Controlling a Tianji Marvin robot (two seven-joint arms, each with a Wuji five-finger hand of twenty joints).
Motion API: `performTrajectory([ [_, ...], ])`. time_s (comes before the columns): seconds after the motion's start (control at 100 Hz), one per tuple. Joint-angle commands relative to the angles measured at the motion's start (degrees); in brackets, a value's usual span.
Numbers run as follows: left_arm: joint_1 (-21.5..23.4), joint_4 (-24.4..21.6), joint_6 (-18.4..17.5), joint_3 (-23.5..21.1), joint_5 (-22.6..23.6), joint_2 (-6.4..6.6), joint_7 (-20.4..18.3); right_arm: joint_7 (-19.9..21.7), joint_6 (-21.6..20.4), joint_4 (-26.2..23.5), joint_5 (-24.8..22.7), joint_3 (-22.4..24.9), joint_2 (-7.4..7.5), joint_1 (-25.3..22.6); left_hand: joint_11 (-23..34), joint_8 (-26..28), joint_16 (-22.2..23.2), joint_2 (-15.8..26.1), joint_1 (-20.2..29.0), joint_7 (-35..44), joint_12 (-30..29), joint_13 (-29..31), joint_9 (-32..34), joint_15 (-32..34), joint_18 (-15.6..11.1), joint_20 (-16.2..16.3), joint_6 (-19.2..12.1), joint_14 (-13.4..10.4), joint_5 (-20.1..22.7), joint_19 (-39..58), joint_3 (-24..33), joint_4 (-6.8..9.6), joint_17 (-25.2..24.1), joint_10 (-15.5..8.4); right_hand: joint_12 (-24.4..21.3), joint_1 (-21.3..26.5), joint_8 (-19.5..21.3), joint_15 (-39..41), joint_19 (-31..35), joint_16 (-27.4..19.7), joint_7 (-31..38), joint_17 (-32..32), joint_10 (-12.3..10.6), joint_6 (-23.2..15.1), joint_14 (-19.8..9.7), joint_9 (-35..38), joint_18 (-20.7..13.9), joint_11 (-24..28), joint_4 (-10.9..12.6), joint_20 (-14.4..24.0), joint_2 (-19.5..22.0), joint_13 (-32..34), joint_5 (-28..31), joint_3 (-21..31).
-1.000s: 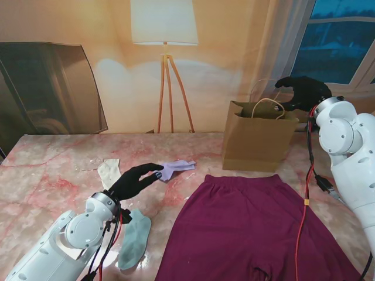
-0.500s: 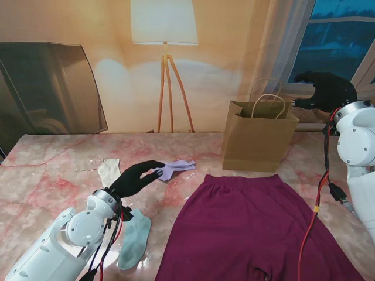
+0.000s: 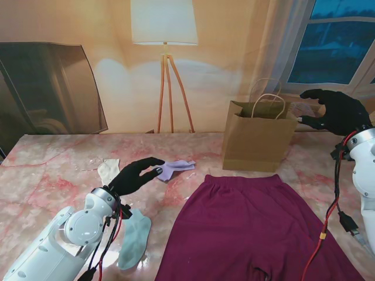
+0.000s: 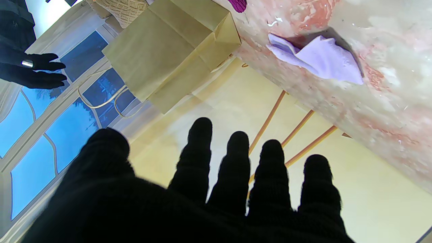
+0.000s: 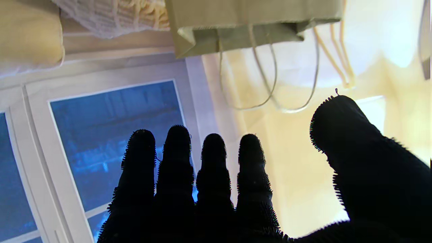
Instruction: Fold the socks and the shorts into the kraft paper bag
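The kraft paper bag (image 3: 258, 136) stands upright and open at the far side of the table; its sides and handles also show as the bag (image 4: 168, 54) and the bag (image 5: 249, 20). Maroon shorts (image 3: 252, 228) lie flat, nearer to me than the bag. A lilac sock (image 3: 174, 168), the same sock (image 4: 320, 60), lies crumpled just past my left hand (image 3: 136, 175), which is open, its fingertips (image 4: 236, 141) near the sock, not touching. A mint sock (image 3: 135, 240) and a cream sock (image 3: 108, 171) lie by my left arm. My right hand (image 3: 334, 111) hovers open, right of the bag, holding nothing.
The marble table (image 3: 53, 164) runs wide to the left. A red cable (image 3: 328, 228) hangs from my right arm over the shorts' right side. A backdrop with a floor lamp (image 3: 167, 70) and a window stands behind the table.
My right hand has drawn away from over the bag's mouth, moving right and nearer to me. My left hand has barely shifted beside the lilac sock.
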Motion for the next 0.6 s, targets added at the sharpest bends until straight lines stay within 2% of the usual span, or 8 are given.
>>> performTrajectory([
  [0.0, 0.40, -0.68, -0.25, -0.20, 0.13, 0.12, 0.13, 0.29, -0.89, -0.70, -0.40, -0.39, -0.45, -2.14, -0.74, 0.31, -0.41, -0.50, 0.66, 0.41, -0.08, -1.03, -1.12, -1.29, -0.41, 1.26, -0.85, -2.13, 0.46, 0.28, -0.75, 1.13, 0.03, -1.91, -0.70, 0.07, -0.56, -1.45, -1.53, -1.22, 0.27, 0.43, 0.60, 0.51, -1.77, 1.08, -2.82, -1.18, 3.26, -2.25, 0.76, -0.94, 1.62, -0.14],
  [0.2, 1.30, -1.65, -0.20, -1.07, 0.69, 0.31, -0.23, 0.57, -1.49, -3.94, 4.95, -1.29, -0.97, -7.42, -0.73, 0.31, -0.39, -0.56, 0.77, 0.44, -0.09, -0.96, -1.12, -1.25, -0.50, 1.21, -0.73, -2.11, 0.52, 0.48, -0.67, 1.14, 0.08, -1.99, -0.66, -0.19, -0.55, -0.80, -0.97, -1.64, 0.61, 2.03, 0.99, 0.35, -2.06, 2.92, -4.06, -0.97, 4.13, -4.05, 2.79, 0.40, 2.96, 0.82],
  [0.23, 1.45, -1.81, -0.18, -1.22, 0.78, 0.35, -0.31, 0.69, -1.68, -4.28, 5.63, -1.51, -1.01, -8.04, -0.74, 0.31, -0.39, -0.57, 0.79, 0.46, -0.09, -0.96, -1.12, -1.25, -0.50, 1.20, -0.76, -2.09, 0.55, 0.51, -0.66, 1.13, 0.10, -1.91, -0.77, -0.77, -0.73, -0.64, -0.23, -2.34, 0.44, 2.39, 1.05, 0.29, -2.20, 3.41, -4.30, -1.33, 4.54, -6.59, 3.15, 0.80, 3.18, 1.01],
  [0.31, 1.88, -2.28, -0.16, -1.73, 1.09, 0.47, -0.62, 0.90, -1.99, -5.13, 7.62, -2.29, -1.15, -9.63, -0.72, 0.29, -0.39, -0.57, 0.75, 0.43, -0.08, -0.95, -1.11, -1.25, -0.52, 1.17, -0.79, -2.08, 0.47, 0.56, -0.68, 1.10, 0.07, -1.89, -0.77, -1.17, -0.75, -0.56, 0.05, -2.45, 0.41, 2.39, 1.04, 0.18, -2.45, 3.45, -4.77, -1.38, 4.55, -7.48, 3.80, 0.66, 3.16, 0.79],
  [0.59, 2.93, -3.36, 0.63, -4.13, 2.42, 0.83, -1.52, -1.81, -3.38, -4.41, 11.43, -7.48, -1.89, -12.88, -0.66, 0.31, -0.34, -0.71, 1.01, 0.53, -0.06, -0.57, -0.92, -1.10, -0.57, 1.15, -0.84, -2.14, 0.59, 0.92, -0.46, 1.14, 0.35, -2.00, -0.75, -1.26, -0.69, -0.30, 0.82, -2.52, 0.56, 2.31, 1.19, 0.09, -2.67, 4.38, -4.79, -1.30, 5.03, -9.06, 5.20, 0.86, 4.23, 0.20],
])
